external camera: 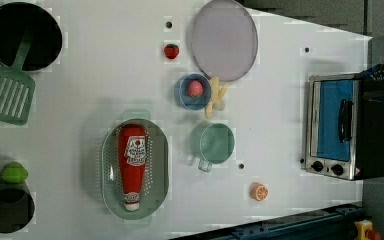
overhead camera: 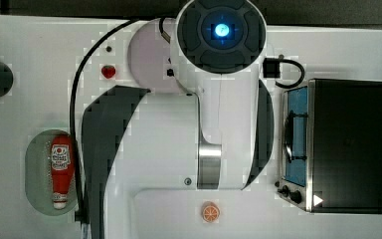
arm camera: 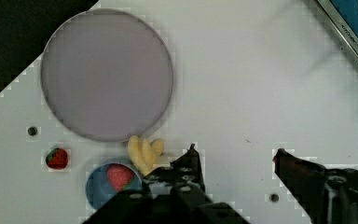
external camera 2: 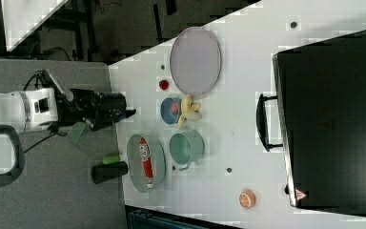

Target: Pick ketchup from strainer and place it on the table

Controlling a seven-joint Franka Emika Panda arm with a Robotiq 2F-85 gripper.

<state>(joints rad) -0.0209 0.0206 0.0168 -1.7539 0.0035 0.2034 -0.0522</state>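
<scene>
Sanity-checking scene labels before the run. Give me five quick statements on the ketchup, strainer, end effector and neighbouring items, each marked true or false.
1. The ketchup lies inside the strainer. True.
2. The end effector is clamped on the ketchup. False: its fingers stand apart with nothing between them, above bare table.
3. The teal cup holds a strawberry. False: it looks empty; a red fruit sits in the blue bowl.
4. In the left view, the orange slice lies on the table, right of the strainer. True.
5. The lilac plate carries the bananas. False: the bananas lie on the table beside the blue bowl.
</scene>
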